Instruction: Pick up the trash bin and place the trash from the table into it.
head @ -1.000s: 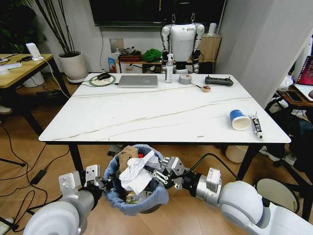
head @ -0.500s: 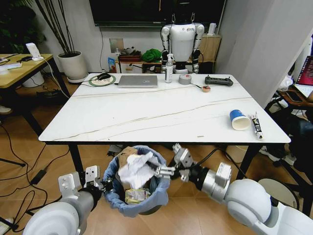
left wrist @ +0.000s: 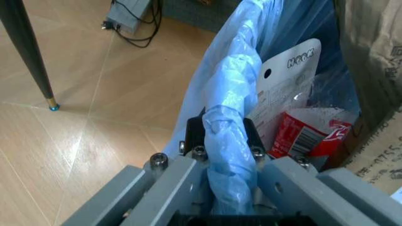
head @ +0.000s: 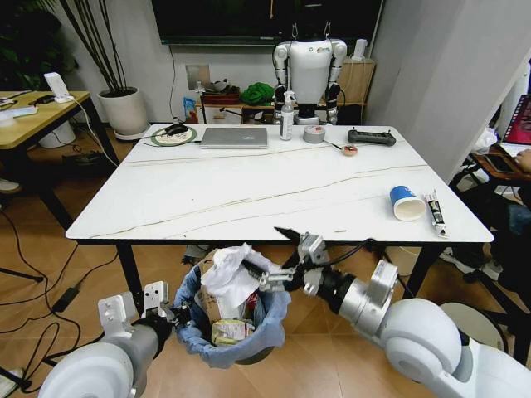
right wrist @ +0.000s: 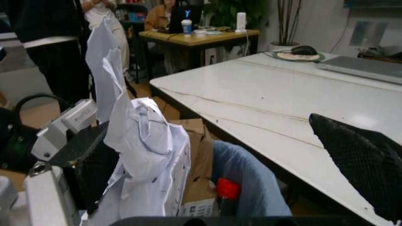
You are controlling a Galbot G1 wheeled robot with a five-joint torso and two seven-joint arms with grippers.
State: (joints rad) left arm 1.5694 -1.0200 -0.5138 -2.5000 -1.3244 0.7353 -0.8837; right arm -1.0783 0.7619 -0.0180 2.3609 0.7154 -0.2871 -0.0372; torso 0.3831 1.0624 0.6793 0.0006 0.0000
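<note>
— Where is the bin?

— The trash bin [head: 235, 319] sits low in the head view, centre-left of the frame, just below the near edge of the counter [head: 249, 195]. Its light-blue bag is folded over the rim.

— Which tool has it?

— The left tool [left wrist: 221, 141]. In the left wrist view its jaws are clamped tight on the bag-covered rim, one finger outside and one inside. In the head view it shows at the lower left, against the bin's left side.

— And the right tool?

— The right tool [head: 267, 259] is just right of the bin's top, in the lower middle of the frame. Its jaws are spread wide and carry nothing. One finger [right wrist: 361, 160] sits at the right of the right wrist view; the other lies beside the crumpled white paper [head: 230, 276], though I cannot tell whether they touch.

— What is in the bin?

— That paper stands up out of the top, with brown cardboard [right wrist: 196, 162] behind it. A red-labelled bottle [left wrist: 308, 134] and a white card lie deeper inside.

— Anything left on the counter?

— A blue paper cup [head: 406, 202] lies on its side near the right edge, with a small wrapper [head: 435, 211] just beside it.
</note>
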